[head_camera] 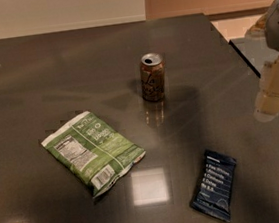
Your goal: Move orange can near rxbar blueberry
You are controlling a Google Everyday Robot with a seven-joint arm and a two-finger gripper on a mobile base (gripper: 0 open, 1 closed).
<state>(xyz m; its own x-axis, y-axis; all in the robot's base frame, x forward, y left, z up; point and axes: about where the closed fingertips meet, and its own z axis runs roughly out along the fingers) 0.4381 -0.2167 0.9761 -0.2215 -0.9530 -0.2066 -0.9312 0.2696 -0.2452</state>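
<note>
The orange can (153, 78) stands upright on the dark, glossy tabletop (48, 63). Its top looks opened, so it is probably light, thin-walled, and easy to dent or tip. The round metal side is smooth and slippery, so a square hold across mid-body seems best. The rxbar blueberry (215, 184), a flat navy wrapper, lies well apart, nearer the camera and right of the can. The gripper (269, 99) hangs far right of the can. Its jaws are wide open.
</note>
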